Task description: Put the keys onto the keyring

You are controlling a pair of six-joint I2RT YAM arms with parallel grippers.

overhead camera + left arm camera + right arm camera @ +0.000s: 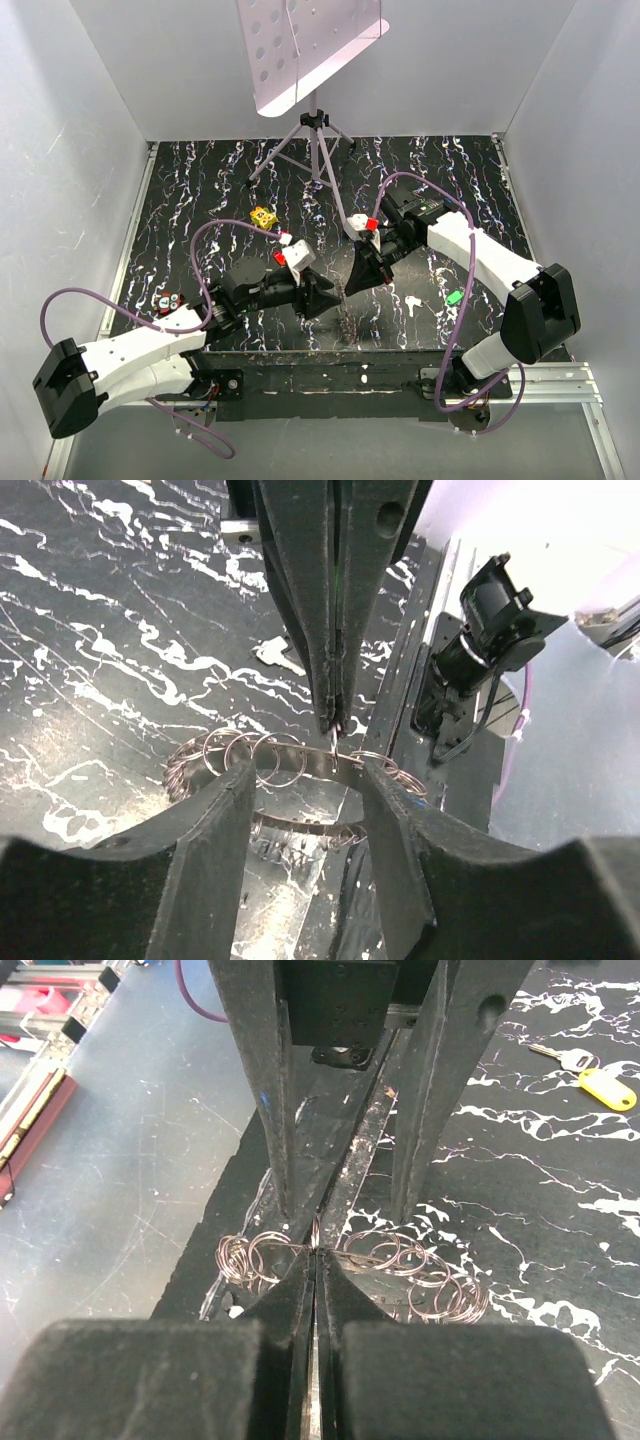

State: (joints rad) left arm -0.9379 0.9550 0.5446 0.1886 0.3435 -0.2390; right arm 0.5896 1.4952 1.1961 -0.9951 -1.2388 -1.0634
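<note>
1. Nearest us, both arms rise from the near edge of the table [200, 180] and bend inward, meeting just beyond it near the middle.
2. The left gripper [305, 780] reaches in low from the left, jaws released, one finger either side of the keyring [290, 768].
3. The right gripper [315, 1260] slants down from the right, jaws clenched on a thin bit of metal at the keyring's upper rim.
4. The keyring stands on edge between them, small wire loops crowding its band.
5. Farther out, a green-headed key [453, 297] lies to the right, and a yellow-headed key [605, 1088] lies apart on the table.
6. Beyond sit a yellow block [263, 216] and, at the back, a tripod stand [316, 150].
</note>
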